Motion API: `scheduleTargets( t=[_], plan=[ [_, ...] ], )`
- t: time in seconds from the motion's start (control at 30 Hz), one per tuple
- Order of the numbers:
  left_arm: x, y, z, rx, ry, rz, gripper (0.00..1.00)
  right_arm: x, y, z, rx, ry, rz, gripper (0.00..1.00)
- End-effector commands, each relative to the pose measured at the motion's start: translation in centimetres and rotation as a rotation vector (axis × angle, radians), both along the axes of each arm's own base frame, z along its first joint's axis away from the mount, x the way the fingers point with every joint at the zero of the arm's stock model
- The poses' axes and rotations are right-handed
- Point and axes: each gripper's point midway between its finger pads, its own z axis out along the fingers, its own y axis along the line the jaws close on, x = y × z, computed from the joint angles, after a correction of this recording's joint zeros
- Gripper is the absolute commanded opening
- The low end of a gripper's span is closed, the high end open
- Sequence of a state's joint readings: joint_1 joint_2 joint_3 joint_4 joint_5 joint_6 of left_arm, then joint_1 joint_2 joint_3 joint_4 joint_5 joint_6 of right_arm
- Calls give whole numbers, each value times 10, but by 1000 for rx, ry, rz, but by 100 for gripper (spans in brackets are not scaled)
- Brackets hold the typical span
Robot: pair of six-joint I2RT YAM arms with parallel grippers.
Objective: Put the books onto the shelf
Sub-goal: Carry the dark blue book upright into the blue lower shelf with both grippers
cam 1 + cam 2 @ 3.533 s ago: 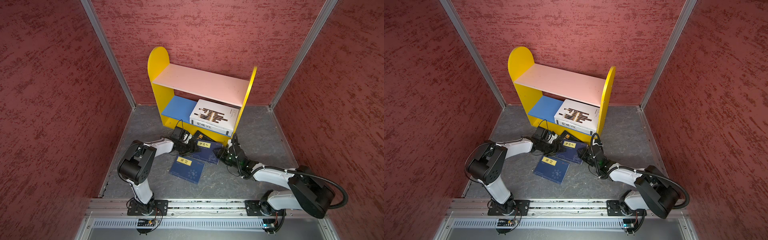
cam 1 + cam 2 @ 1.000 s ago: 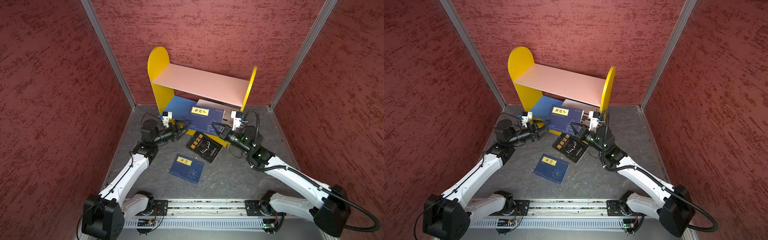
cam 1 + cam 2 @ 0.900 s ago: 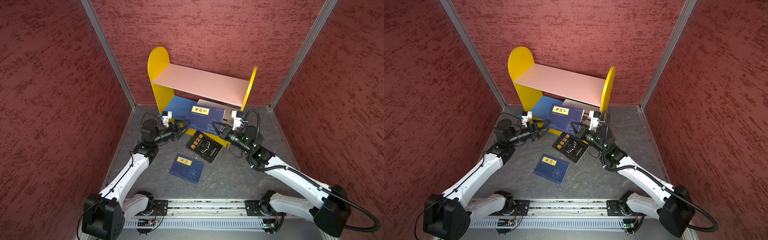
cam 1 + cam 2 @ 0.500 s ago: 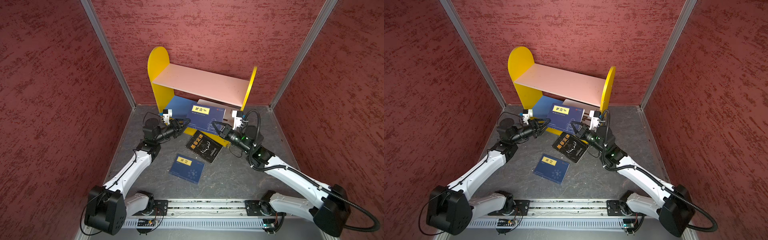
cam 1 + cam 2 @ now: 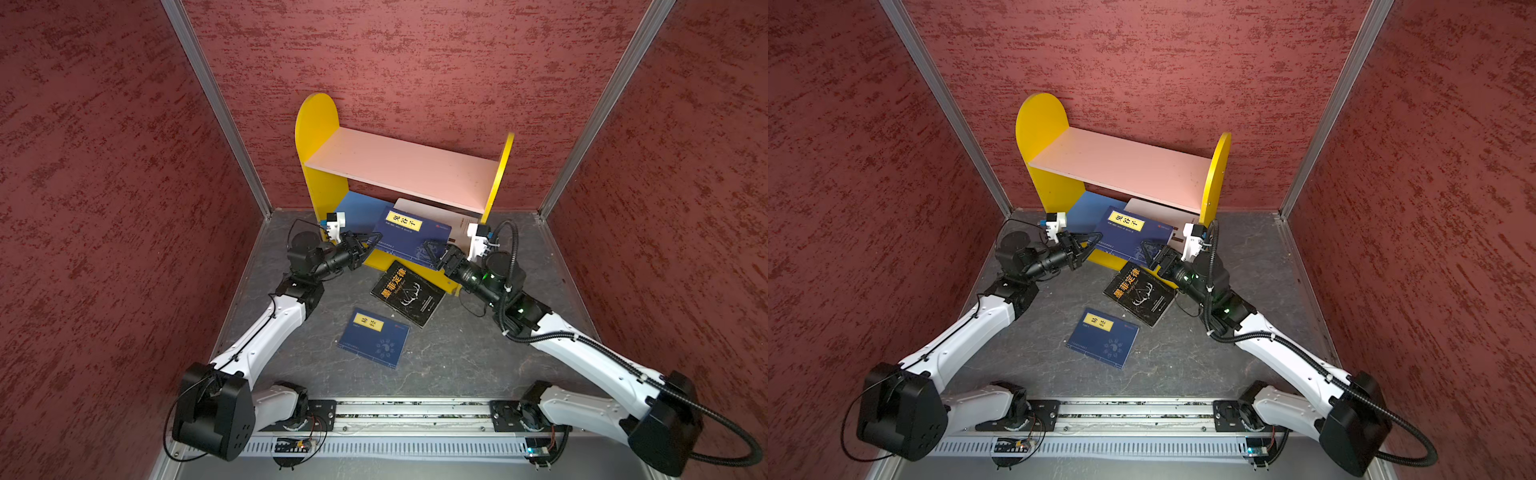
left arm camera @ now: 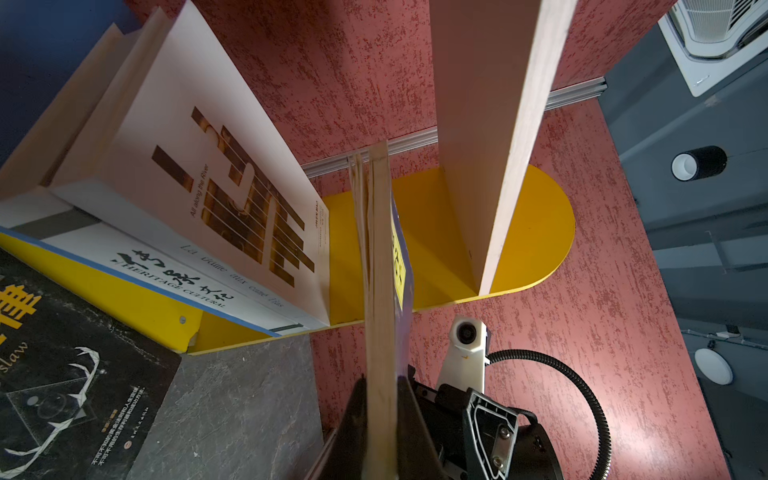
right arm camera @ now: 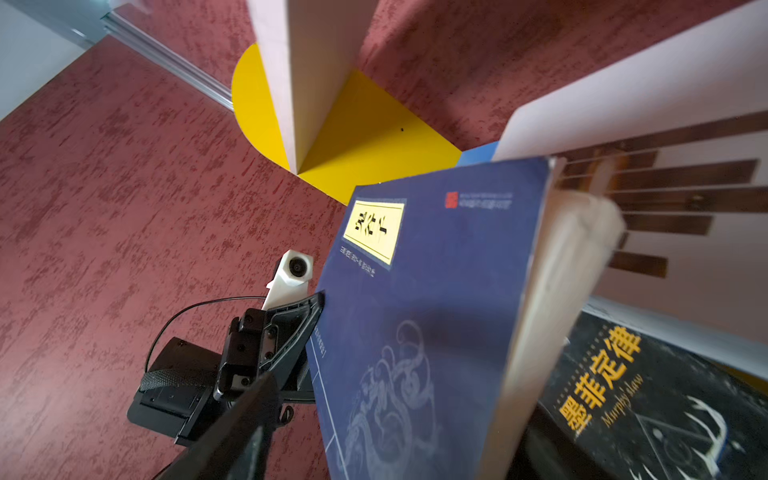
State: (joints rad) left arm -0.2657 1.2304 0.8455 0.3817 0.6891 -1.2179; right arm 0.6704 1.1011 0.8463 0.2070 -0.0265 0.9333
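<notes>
Between my two grippers, just near of the shelf (image 5: 316, 124), the thin navy book (image 5: 409, 237) hung roughly flat above the floor. Its far edge reached over the two white books (image 6: 208, 187), which lay stacked on the right half of the blue lower board (image 5: 356, 208). My left gripper (image 5: 371, 242) was pinched tight on the book's left edge, with the page block squeezed between the pads. My right gripper (image 5: 435, 254) stood with its jaws spread around the near right corner, pressing nothing.

I judged this book light and limp. It was a softcover whose pages fanned loose at the far corner, so it would likely sag when carried from one edge. A deep bite close to the spine seemed the safest hold, since the smooth cover might slip.

Room was tight. The pink upper board (image 5: 399, 166) overhung the slot, and the yellow side panels closed it left and right. The white stack took up much of the height on the right. On the left, the blue board lay bare, which looked like the freer way in. A black book (image 5: 409, 293) lay on the floor against the shelf's front lip. A second navy book (image 5: 374, 343) lay nearer, well apart.
</notes>
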Motion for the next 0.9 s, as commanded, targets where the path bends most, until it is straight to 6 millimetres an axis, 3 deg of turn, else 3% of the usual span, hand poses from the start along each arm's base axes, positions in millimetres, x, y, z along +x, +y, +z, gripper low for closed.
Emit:
scheduleTargets(
  t=[0.0, 0.07, 0.37, 0.57, 0.87],
  plan=[
    [7, 5, 20, -2, -83, 11, 6, -2, -32, 21, -31, -43, -129, 94],
    [11, 7, 23, 4, -101, 5, 4, -7, -44, 23, -57, -47, -167, 99],
    [42, 0, 34, -17, -182, -36, 0, -27, -89, 23, -133, -49, -295, 98],
    [58, -5, 30, -48, -172, -39, 0, -32, -102, 20, -168, -43, -335, 99],
    [64, -5, 25, -26, -154, -30, 0, -38, -118, 14, -205, -23, -389, 99]
  ],
)
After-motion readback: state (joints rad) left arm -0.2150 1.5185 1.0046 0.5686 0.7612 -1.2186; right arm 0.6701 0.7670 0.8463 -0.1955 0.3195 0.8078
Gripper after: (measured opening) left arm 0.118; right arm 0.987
